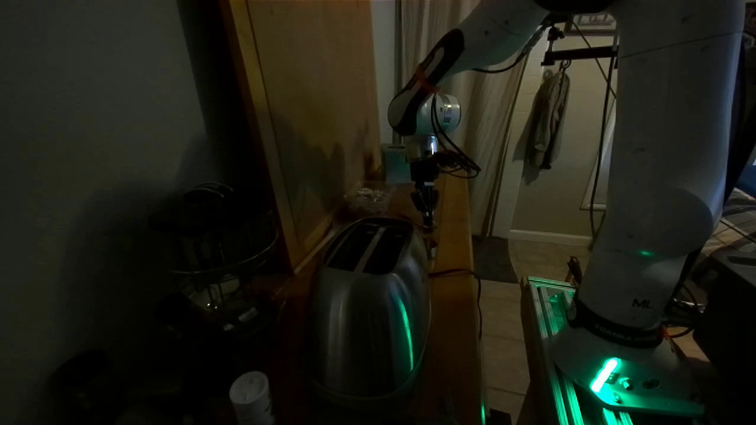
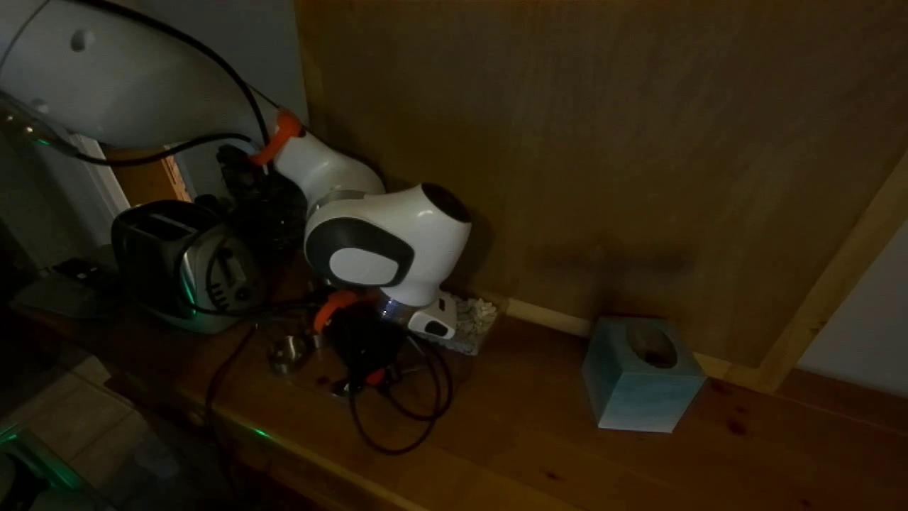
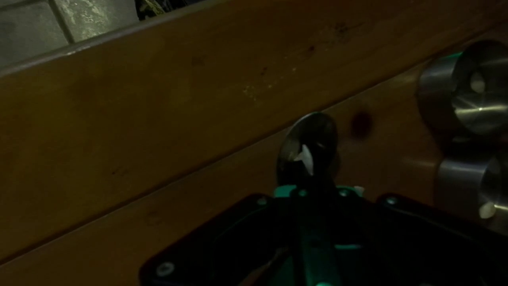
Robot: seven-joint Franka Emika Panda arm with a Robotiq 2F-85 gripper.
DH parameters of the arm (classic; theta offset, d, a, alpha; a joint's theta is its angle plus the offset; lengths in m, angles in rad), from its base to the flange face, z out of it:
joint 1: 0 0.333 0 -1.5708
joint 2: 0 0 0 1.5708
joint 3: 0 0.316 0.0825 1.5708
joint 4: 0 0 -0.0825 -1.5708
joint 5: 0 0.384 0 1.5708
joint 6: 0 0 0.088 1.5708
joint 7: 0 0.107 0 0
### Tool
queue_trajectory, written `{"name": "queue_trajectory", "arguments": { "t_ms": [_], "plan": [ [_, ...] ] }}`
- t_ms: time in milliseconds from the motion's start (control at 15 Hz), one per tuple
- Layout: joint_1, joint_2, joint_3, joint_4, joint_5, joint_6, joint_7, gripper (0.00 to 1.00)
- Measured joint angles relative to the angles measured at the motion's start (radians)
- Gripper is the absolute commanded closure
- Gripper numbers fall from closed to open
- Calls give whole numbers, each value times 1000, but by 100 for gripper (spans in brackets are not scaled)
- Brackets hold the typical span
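Observation:
My gripper (image 3: 313,192) is shut on a metal spoon (image 3: 289,159), close over the wooden counter. The spoon's bowl sticks out past the fingertips and a white piece (image 3: 306,159) lies in it; its handle is hidden by the dark fingers. To the right in the wrist view are two metal cups (image 3: 435,85) (image 3: 456,178), each with a white piece visible inside. A cup also shows in an exterior view (image 2: 286,355). In an exterior view the gripper (image 1: 429,219) points down behind the toaster. A small pale piece (image 3: 359,189) shows beside the right fingertip.
A metal toaster (image 1: 369,330) stands on the counter (image 2: 525,440), with its cord hanging over the front edge. A clear tray of white stones (image 2: 474,323) lies by the wooden board (image 2: 603,177). A blue tissue box (image 2: 642,387) stands farther along. A dark wire rack (image 1: 221,265) stands beside the toaster.

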Motion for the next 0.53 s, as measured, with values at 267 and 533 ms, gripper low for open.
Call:
{"name": "queue_trajectory", "arguments": {
  "t_ms": [267, 533],
  "plan": [
    [0, 0, 2, 0, 0, 0, -11, 37],
    [0, 0, 3, 0, 0, 9, -20, 8]
  ]
}}
